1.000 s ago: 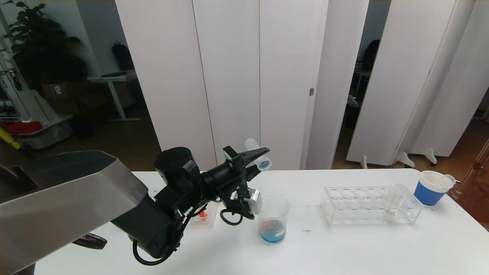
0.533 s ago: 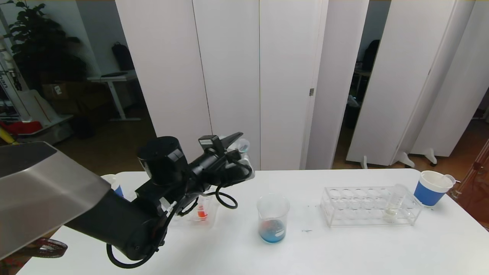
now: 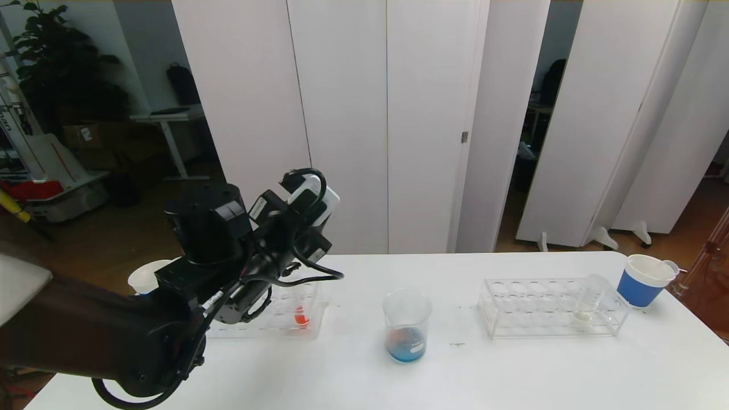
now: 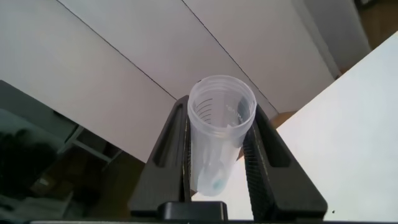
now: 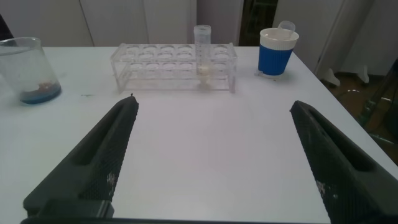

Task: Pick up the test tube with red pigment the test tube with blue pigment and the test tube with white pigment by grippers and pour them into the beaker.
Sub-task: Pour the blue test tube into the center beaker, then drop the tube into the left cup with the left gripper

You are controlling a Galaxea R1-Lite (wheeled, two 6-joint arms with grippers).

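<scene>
1. Left gripper is raised over the table's left side, above the left rack; its jaws are clamped on the test tube with blue pigment, now nearly drained with only a blue trace at the tip.
2. Right gripper hovers low over the table, jaws spread wide, nothing between them.
3. The beaker stands mid-table with blue liquid and a reddish patch at the bottom.
4. The test tube with white pigment sits in the right rack, near a blue-and-white cup.
5. An orange-red tube stands in the left rack; another cup is partly hidden behind the left arm.
</scene>
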